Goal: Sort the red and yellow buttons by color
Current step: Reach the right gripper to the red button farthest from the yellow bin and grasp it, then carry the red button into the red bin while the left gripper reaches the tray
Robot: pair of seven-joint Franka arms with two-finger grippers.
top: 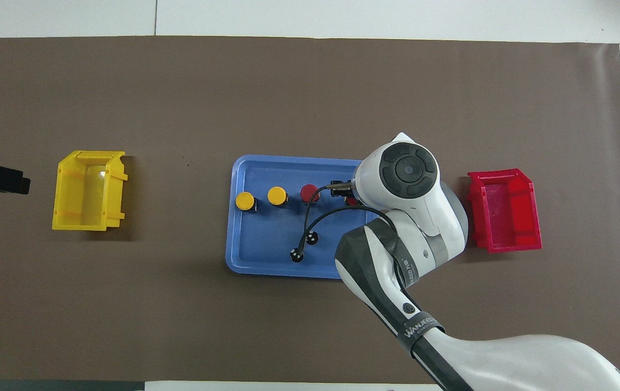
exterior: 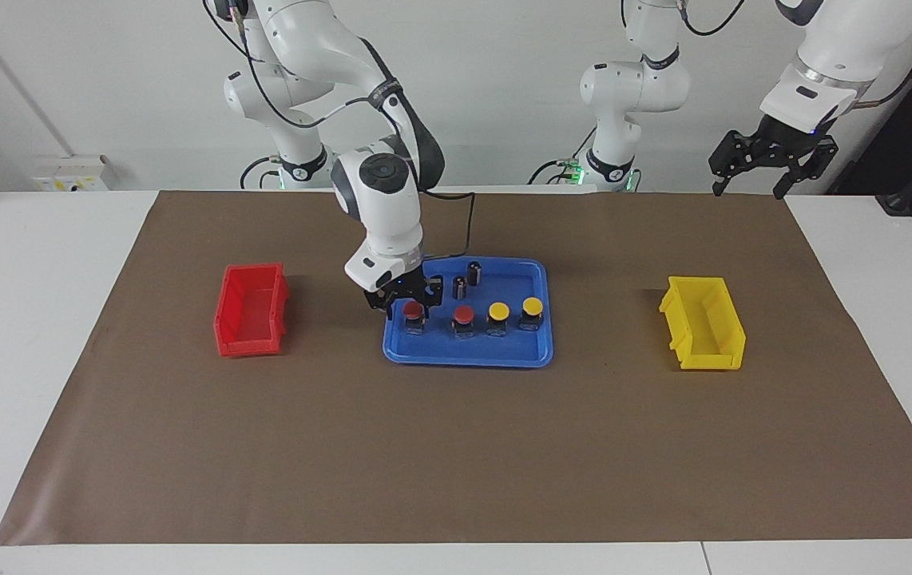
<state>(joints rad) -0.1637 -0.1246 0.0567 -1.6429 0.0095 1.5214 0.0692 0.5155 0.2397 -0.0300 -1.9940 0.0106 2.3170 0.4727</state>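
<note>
The right gripper is low over the blue tray, fingers spread just above the end red button at the right arm's end of the row. Beside it stand another red button and two yellow buttons. The red bin and yellow bin flank the tray. The left gripper waits raised, open.

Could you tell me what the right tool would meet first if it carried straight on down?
Probably the red-capped push-button at the right arm's end of the blue plastic tray; the right tool points down just above it.
</note>
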